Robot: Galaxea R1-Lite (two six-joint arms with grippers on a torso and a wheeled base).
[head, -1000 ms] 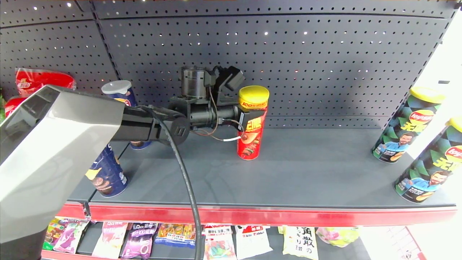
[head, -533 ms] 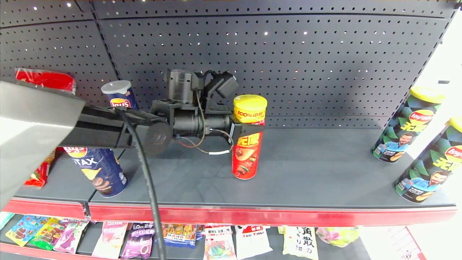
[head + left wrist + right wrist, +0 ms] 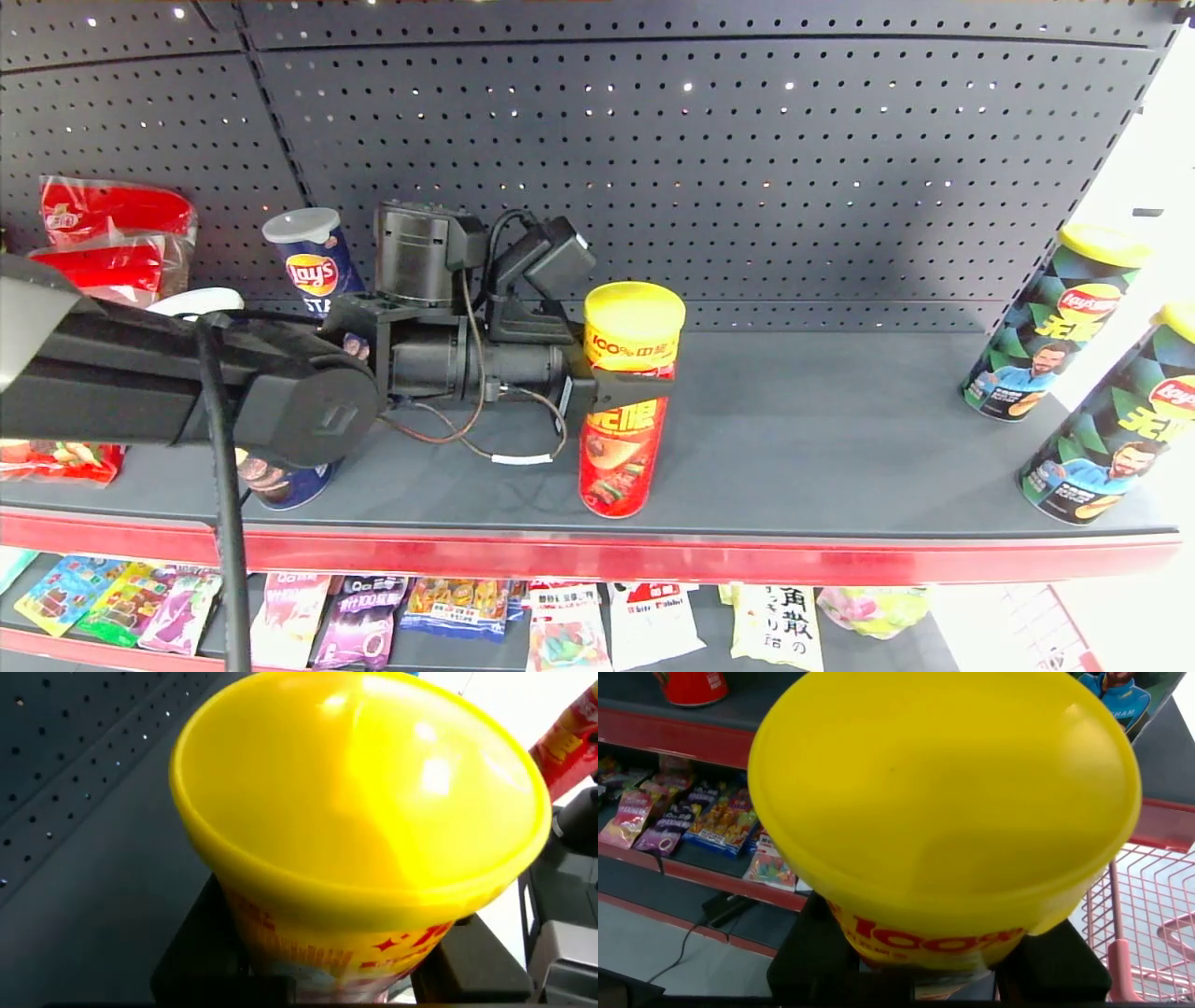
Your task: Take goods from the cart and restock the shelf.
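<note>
Left tool (image 3: 624,379) pinches the red chip can (image 3: 616,453) just under its yellow lid. Can is upright, long axis vertical, on the shelf (image 3: 794,448) near the front red lip (can't tell if the base is touching). Release looks next: spread, then back out level toward robot's left. Right tool (image 3: 938,975) clamps a second yellow-lidded can (image 3: 943,812) off the shelf, with the cart (image 3: 1148,924) nearby. Count: two yellow-lidded cans, two blue cans (image 3: 313,261), two green cans (image 3: 1050,331).

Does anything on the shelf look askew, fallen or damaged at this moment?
Only the red can, held in the left gripper, stands out. It leans slightly, with its base very near the red front edge of the shelf. Nothing looks fallen, spilled or damaged.
</note>
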